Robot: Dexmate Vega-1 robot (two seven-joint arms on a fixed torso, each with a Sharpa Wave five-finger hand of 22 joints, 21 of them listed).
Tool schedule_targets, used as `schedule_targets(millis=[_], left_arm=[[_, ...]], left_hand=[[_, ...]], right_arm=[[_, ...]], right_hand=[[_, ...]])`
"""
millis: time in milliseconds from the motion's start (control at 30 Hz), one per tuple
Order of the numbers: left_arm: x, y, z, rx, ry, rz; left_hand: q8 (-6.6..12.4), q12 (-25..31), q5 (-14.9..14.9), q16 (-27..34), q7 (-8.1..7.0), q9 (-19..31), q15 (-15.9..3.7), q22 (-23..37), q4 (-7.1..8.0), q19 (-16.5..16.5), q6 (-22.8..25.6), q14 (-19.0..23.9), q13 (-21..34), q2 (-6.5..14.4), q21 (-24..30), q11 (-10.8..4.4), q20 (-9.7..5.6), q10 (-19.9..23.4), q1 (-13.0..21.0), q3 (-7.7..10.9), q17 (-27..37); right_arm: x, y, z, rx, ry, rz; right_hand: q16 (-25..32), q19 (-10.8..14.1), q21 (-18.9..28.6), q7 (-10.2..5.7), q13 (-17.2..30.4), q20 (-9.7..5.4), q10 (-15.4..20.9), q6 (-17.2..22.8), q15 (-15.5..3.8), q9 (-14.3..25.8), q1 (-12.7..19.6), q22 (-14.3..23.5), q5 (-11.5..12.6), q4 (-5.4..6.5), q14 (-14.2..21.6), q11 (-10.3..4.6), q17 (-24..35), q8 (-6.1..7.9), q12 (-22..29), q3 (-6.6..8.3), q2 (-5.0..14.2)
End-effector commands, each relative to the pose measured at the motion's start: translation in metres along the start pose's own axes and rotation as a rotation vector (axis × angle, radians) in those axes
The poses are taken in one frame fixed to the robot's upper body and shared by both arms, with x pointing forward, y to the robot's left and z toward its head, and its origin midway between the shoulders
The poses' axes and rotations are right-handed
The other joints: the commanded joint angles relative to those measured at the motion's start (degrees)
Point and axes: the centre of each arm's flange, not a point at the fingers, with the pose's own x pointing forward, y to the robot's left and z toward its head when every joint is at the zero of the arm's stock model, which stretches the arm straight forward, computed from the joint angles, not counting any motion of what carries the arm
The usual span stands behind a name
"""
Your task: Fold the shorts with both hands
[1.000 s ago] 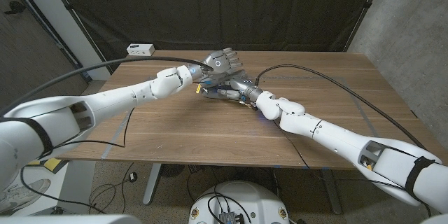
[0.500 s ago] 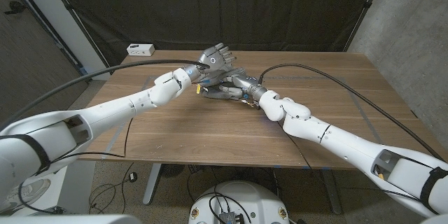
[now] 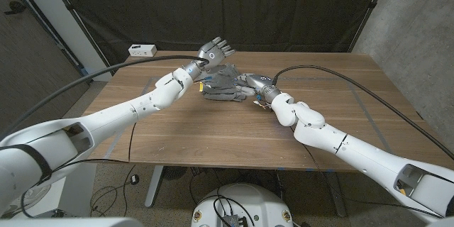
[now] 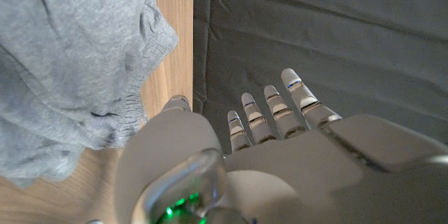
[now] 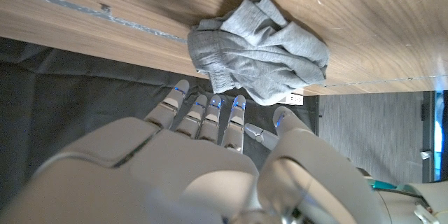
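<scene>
Shorts (image 3: 225,84) bunched at upper centre of frame; left hand (image 3: 214,50) raised, fingers spread, empty; right hand (image 3: 250,84) beside cloth, grip indeterminable. Risk: crumpled layers snagging, giving a crooked fold.

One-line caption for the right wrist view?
Right robot hand, fingers apart, draws back from crumpled grey shorts on the wooden table.

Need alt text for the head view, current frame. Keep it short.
Grey shorts lie bunched near the far edge of a wooden table, with two white robot arms reaching in from the bottom corners. The left hand is raised with fingers apart beside the shorts; the right hand is at their right side. A white power strip sits at the far left corner.
</scene>
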Motion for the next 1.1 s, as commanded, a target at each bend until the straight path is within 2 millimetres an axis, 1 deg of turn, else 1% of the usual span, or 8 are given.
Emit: schedule_targets(millis=[33, 300, 600, 667, 833, 1100], left_arm=[[-0.008, 0.005, -0.02, -0.119, 0.147, -0.036], [-0.016, 0.005, -0.03, -0.295, 0.274, -0.098], [-0.023, 0.0, -0.037, -0.483, 0.377, -0.151], [-0.025, 0.0, -0.038, -0.519, 0.392, -0.156], [-0.027, -0.001, -0.041, -0.629, 0.436, -0.164], [-0.032, -0.005, -0.044, -0.851, 0.5, -0.189]], left_hand=[[0.6, 0.22, -0.21, 0.43, -0.3, 0.07, -4.85, 0.19, -0.29, -0.08, 0.57, -0.13, 0.03, -0.14, -0.2, -0.39, 0.26, 0.18, -0.55, -0.22, 0.08], [0.65, 0.26, -0.32, 0.45, -0.27, 0.06, -4.68, 0.17, -0.43, 0.21, 0.85, -0.13, 0.0, -0.24, -0.15, 0.11, 0.4, 0.14, -0.74, -0.2, 0.03], [0.67, 0.11, -0.52, 0.27, -0.19, 0.04, -3.85, 0.16, -0.58, 0.05, 1.21, -0.75, -0.03, -0.25, -0.28, 0.63, 0.69, -0.49, -1.02, -0.13, -0.01], [0.66, 0.1, -0.56, 0.24, -0.1, 0.04, -3.81, 0.16, -0.62, -0.12, 1.23, -0.9, -0.03, -0.26, -0.36, 0.72, 0.89, -0.57, -1.08, -0.11, -0.02], [0.7, 0.07, -0.7, 0.23, 0.3, 0.03, -3.52, 0.16, -0.72, -0.49, 1.5, -1.11, -0.05, -0.27, -0.55, 1.2, 1.17, -0.83, -1.22, -0.06, -0.03], [0.63, 0.02, -0.98, 0.14, 0.82, 0.01, -3.0, 0.18, -0.83, -1.44, 1.62, -1.71, -0.06, -0.18, -0.97, 1.89, 1.84, -1.26, -1.46, 0.07, -0.03]], right_arm=[[-0.011, -0.013, -0.008, 0.026, 0.045, -0.073], [-0.009, -0.018, -0.016, 0.125, 0.049, -0.112], [-0.006, -0.024, -0.023, 0.238, 0.034, -0.168], [-0.005, -0.025, -0.027, 0.299, 0.024, -0.171], [-0.003, -0.028, -0.033, 0.392, 0.015, -0.201], [-0.002, -0.034, -0.044, 0.504, -0.001, -0.232]], right_hand=[[0.35, 0.52, 0.27, 0.13, 0.14, 0.21, 0.43, 0.34, -2.43, 0.06, -0.3, -0.01, 0.51, -0.04, 0.58, -0.1, 0.2, 0.24, 0.02, 0.36, 0.02], [0.32, 0.69, 0.28, 0.14, 0.14, 0.13, 0.43, 0.34, -2.4, 0.06, -0.28, -0.01, 0.52, -0.1, 0.55, -0.12, 0.2, 0.23, 0.01, 0.49, 0.14], [0.29, 0.74, 0.23, 0.09, 0.14, -0.02, 0.36, 0.38, -2.34, 0.05, -0.22, -0.02, 0.49, -0.25, 0.39, -0.06, 0.25, 0.23, -0.02, 0.53, 0.28], [0.29, 0.76, 0.22, 0.11, 0.14, -0.01, 0.38, 0.4, -2.22, 0.05, -0.18, -0.02, 0.48, -0.33, 0.36, -0.05, 0.25, 0.23, -0.01, 0.54, 0.3], [0.28, 0.81, 0.2, 0.13, 0.13, -0.06, 0.37, 0.41, -2.21, 0.05, -0.15, -0.02, 0.45, -0.44, 0.27, 0.03, 0.28, 0.23, -0.02, 0.53, 0.33], [0.26, 0.79, 0.14, 0.29, 0.13, -0.07, 0.33, 0.48, -2.07, 0.05, 0.0, -0.02, 0.43, -0.66, 0.12, 0.17, 0.3, 0.25, -0.03, 0.58, 0.46]])
